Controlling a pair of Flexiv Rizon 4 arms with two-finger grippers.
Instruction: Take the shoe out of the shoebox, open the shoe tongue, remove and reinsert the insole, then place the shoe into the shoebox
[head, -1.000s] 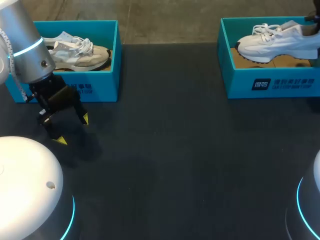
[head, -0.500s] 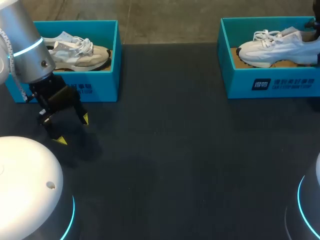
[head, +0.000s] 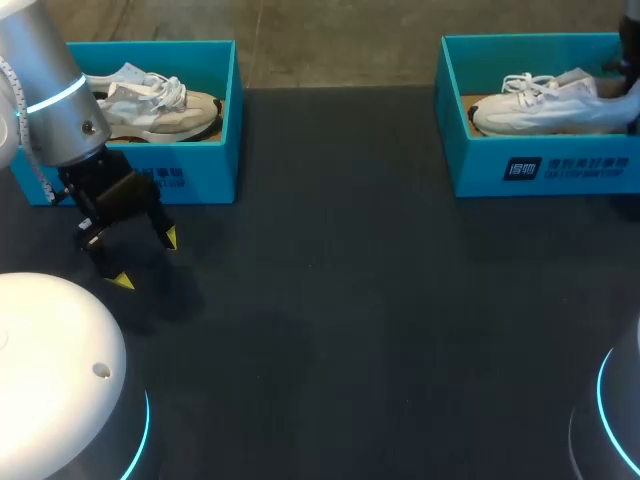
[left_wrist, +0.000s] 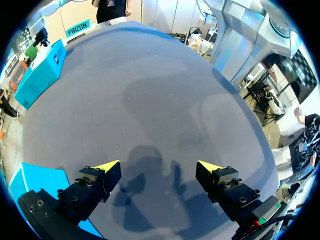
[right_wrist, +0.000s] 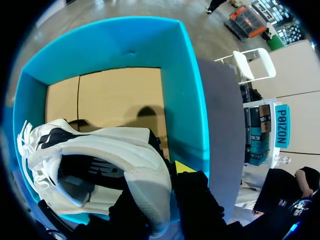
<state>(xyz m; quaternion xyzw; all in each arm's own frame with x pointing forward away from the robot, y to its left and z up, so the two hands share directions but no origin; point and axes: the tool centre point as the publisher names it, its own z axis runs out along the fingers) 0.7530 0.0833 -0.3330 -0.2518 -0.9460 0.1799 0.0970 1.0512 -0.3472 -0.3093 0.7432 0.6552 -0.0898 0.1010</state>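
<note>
Right wrist view: the right gripper (right_wrist: 156, 186) is clamped on the heel of the white shoe (right_wrist: 100, 150), one yellow tip showing outside the collar. The shoe reaches ahead of the fingers, toe away, inside the teal shoebox (right_wrist: 192, 100), whose cardboard floor shows beyond it. The insole appears to be seated inside.

Head view: the white shoe is being lowered into its shoebox, heel toward the right arm. The left gripper (head: 147, 260) hangs over the table (head: 350, 300), fingers spread and empty. Just beyond it stands a second shoebox (head: 200, 170) holding a grey shoe (head: 160, 105).

Left wrist view: only bare table lies between and ahead of the parted fingers; a blue box corner sits beside one.

Judgement: the shoe is going into the box but not released. This is the final placing, not the first lift: the shoe sits lower than in the earlier pictures.
</note>
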